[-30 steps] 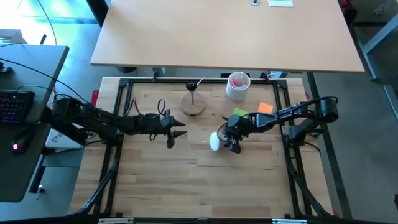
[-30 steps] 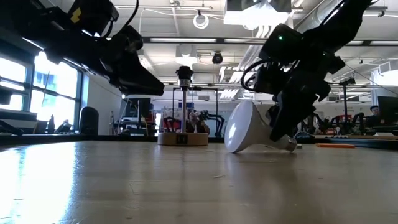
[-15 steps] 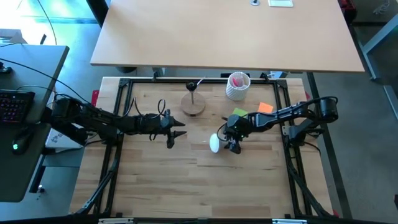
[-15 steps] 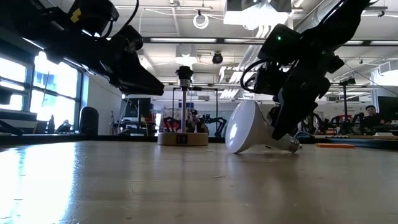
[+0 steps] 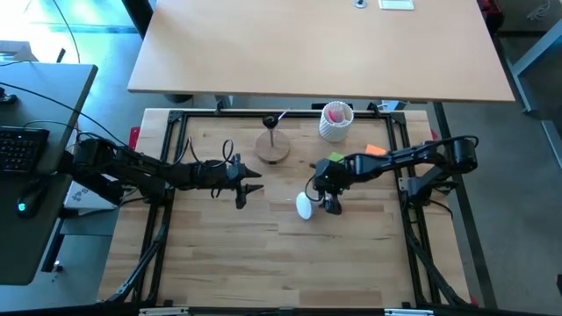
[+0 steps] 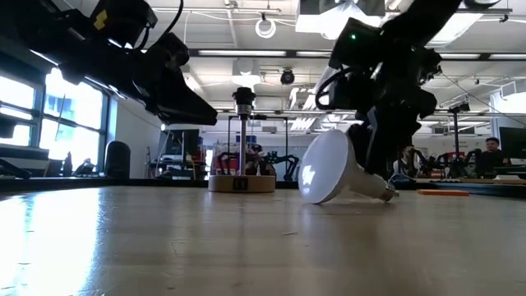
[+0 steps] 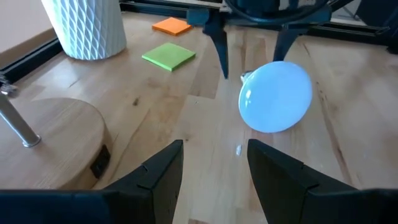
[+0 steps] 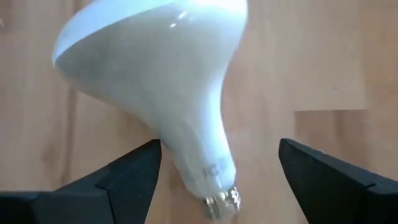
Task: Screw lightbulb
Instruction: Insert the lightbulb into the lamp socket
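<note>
The white lightbulb (image 5: 304,207) lies on its side on the wooden table, globe and screw base (image 6: 386,193) both resting on the boards. My right gripper (image 8: 219,149) hangs open just above it, slanting down, one finger on each side of the bulb's neck (image 8: 199,149) and touching nothing. My left gripper (image 7: 214,174) hovers open to the bulb's left, pointing at the globe (image 7: 275,96). The black socket on its rod and round wooden base (image 5: 273,145) stands farther back.
A white ribbed cup (image 5: 335,121) stands at the far side, right of the socket. A green note (image 5: 338,160) and an orange note (image 5: 376,151) lie flat behind my right gripper. A black frame (image 5: 176,140) borders the table; bare boards lie toward the near edge.
My right gripper has opened wider and risen off the bulb's neck, tipping steeper downward. The bulb, let go, has settled on the table, its globe shifted slightly toward the near edge.
</note>
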Controlling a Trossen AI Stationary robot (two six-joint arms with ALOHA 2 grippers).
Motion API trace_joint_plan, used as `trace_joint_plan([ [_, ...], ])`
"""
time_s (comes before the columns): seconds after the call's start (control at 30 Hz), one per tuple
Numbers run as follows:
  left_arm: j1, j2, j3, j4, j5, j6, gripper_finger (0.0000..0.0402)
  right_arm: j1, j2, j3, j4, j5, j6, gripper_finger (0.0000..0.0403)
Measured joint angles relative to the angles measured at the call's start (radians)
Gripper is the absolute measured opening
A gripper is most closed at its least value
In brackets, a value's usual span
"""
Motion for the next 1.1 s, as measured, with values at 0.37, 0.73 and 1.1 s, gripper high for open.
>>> trace_joint_plan([
  [0.37, 0.008, 0.0, 0.0, -0.001, -0.008, 0.009, 0.0174, 0.105, 0.0, 0.026, 0.11, 0.044, -0.116, 0.0323],
  [0.73, 0.01, 0.0, 0.0, 0.0, -0.008, 0.042, 0.0174, 0.105, 0.045, 0.024, 0.205, 0.057, -0.085, 0.0323],
  [1.1, 0.015, 0.0, 0.0, 0.0, -0.009, 0.035, 0.0174, 0.102, 0.17, 0.022, 0.317, 0.013, -0.084, 0.0319],
])
